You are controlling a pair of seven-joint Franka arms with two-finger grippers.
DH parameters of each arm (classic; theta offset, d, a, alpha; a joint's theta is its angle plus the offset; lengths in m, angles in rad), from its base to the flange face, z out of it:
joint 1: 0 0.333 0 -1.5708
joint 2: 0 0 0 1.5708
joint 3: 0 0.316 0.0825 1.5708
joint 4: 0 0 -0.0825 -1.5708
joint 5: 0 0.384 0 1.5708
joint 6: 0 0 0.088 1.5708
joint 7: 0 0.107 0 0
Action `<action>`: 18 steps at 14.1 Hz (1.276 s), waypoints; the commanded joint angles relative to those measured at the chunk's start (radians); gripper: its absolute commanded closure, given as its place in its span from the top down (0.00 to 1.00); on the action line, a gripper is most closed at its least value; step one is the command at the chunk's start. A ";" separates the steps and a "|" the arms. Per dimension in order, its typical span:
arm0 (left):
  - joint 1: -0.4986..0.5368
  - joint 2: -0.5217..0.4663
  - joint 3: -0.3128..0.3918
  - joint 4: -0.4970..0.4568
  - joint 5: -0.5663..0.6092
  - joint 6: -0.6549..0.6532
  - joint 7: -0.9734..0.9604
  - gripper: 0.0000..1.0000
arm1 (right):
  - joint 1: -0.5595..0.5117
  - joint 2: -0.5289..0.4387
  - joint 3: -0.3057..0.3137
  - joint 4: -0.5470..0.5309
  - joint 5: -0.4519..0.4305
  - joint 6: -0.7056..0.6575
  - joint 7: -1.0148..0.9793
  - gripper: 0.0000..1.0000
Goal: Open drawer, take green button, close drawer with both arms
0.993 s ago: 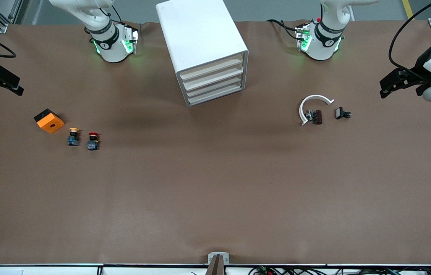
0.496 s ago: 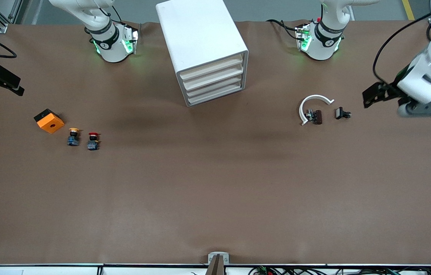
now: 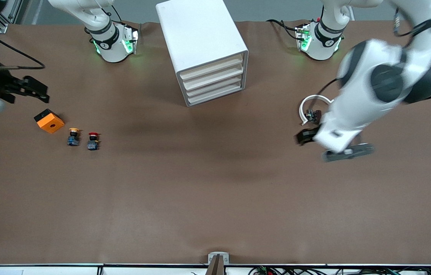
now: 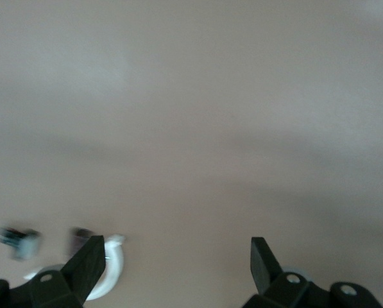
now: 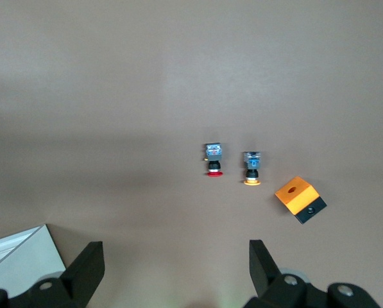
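The white drawer cabinet (image 3: 204, 53) stands between the two arm bases, and its stacked drawers (image 3: 213, 82) are all shut. The green-capped button is hidden. My left gripper (image 3: 302, 137) is open and empty in the air over bare table, just beside a white curved piece (image 3: 313, 100). In the left wrist view the left gripper (image 4: 175, 263) shows wide open jaws. My right gripper (image 3: 43, 93) is open and empty over the table at the right arm's end, close to an orange block (image 3: 49, 120). It also shows open in the right wrist view (image 5: 175, 266).
A yellow-capped button (image 3: 73, 137) and a red-capped button (image 3: 93, 141) lie beside the orange block; all three show in the right wrist view (image 5: 251, 168) (image 5: 213, 160) (image 5: 299, 197). A small dark part (image 3: 313, 114) lies inside the white curved piece (image 4: 114, 269).
The left arm has swung in from its end of the table to over the white curved piece and now covers the small black part beside it. The right gripper has moved inward toward the orange block.
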 commanded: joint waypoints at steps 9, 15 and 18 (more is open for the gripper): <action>-0.243 0.286 0.002 0.104 -0.242 0.021 -0.674 1.00 | 0.175 0.130 -0.003 0.033 -0.014 0.113 0.190 1.00; -0.245 0.328 0.004 0.075 -0.562 0.008 -1.082 1.00 | 0.258 0.168 -0.003 0.031 -0.008 0.116 0.363 1.00; -0.246 0.349 0.005 0.057 -0.562 0.017 -1.341 1.00 | 0.305 0.185 -0.003 0.031 -0.006 0.116 0.530 1.00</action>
